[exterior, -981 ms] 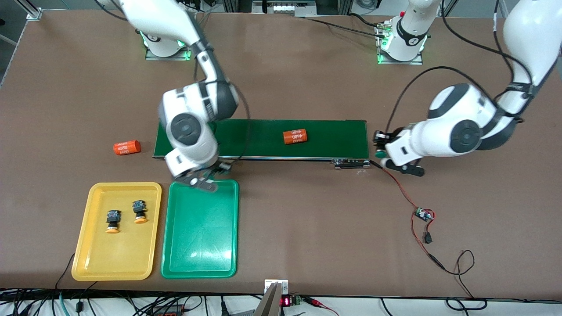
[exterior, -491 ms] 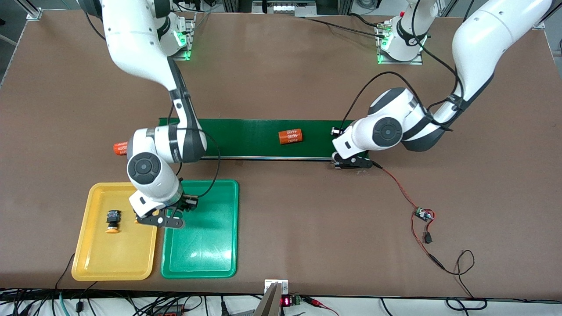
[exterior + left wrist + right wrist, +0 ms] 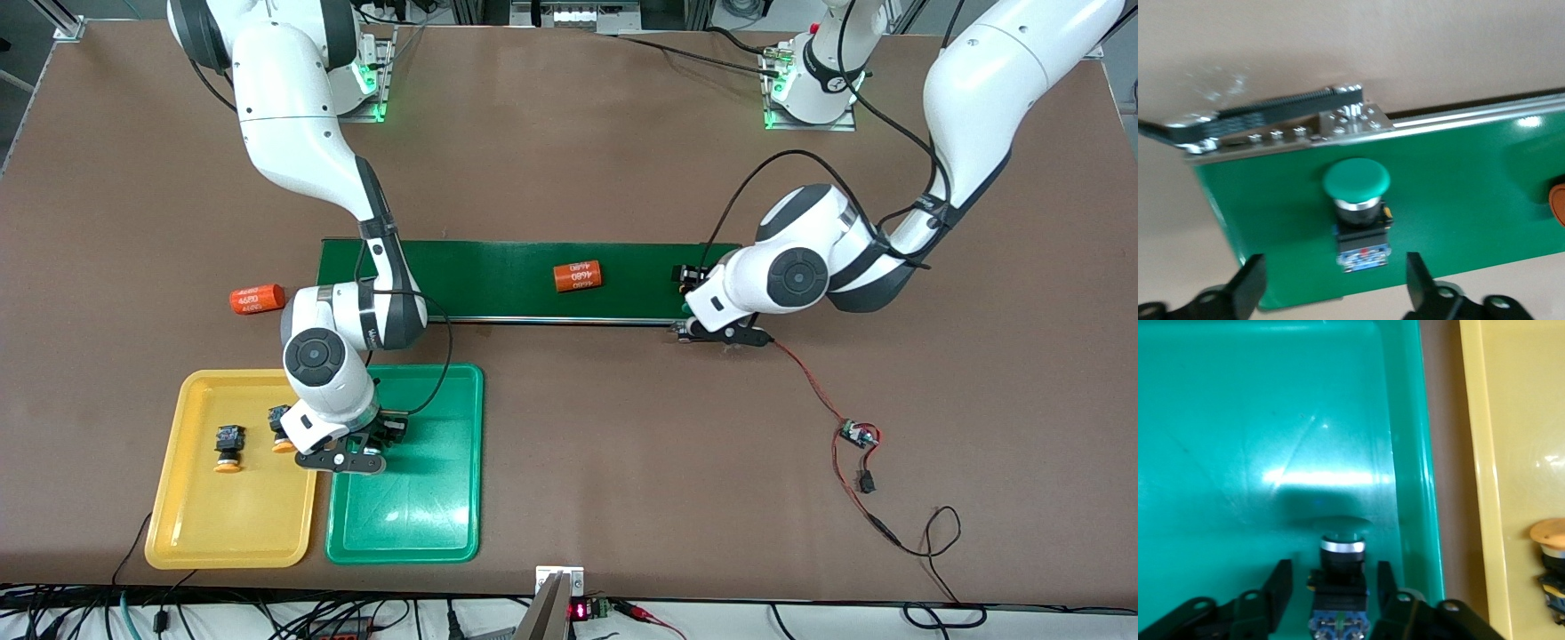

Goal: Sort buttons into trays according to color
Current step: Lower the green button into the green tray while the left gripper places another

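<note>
The right pincer [image 3: 1331,587] hangs low in the green tray [image 3: 444,533], jaws slightly parted beside a green button [image 3: 1341,550]; lift straight up. The left pincer [image 3: 1335,283] gapes wide over another green button [image 3: 1357,200] on the belt [image 3: 524,276]; rise and draw back.

The front camera looks down on the whole desk [image 3: 622,160] from high up. Each wrist camera peers closely past its own pincer, one at the belt [image 3: 1458,193], one at the green tray [image 3: 1238,420]; both spots also show in front.
</note>
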`<state>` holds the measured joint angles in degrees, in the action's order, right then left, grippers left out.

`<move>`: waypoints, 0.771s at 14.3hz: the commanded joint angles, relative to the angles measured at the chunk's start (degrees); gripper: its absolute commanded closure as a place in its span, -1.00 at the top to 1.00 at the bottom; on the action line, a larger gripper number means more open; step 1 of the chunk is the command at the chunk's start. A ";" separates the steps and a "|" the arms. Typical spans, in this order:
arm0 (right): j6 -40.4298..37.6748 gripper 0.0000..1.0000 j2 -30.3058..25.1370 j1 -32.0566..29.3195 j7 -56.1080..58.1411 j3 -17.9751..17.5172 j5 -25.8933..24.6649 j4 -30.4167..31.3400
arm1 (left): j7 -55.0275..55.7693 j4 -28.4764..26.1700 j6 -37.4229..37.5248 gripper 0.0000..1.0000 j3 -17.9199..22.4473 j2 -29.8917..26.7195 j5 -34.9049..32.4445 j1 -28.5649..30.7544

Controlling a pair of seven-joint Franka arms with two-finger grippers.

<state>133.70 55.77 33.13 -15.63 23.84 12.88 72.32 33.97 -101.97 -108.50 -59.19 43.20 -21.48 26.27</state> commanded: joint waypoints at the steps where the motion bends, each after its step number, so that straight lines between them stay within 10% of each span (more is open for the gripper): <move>1: -5.18 1.00 -2.41 0.01 0.42 -0.72 1.09 -1.21 | 0.04 6.75 8.78 1.00 -1.54 -2.42 0.30 0.54; 8: -18.98 1.00 -9.63 5.09 0.69 0.07 -0.39 -1.12 | -12.85 26.01 25.61 1.00 -0.84 -3.03 -3.39 0.72; 11: -21.54 1.00 -12.08 7.04 -0.19 -0.54 -0.40 -0.17 | -23.74 26.91 25.26 1.00 9.83 -10.48 -0.52 -2.95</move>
<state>114.44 46.11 39.29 -15.50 23.63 12.95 70.34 17.51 -75.95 -84.33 -57.25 38.08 -24.05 26.90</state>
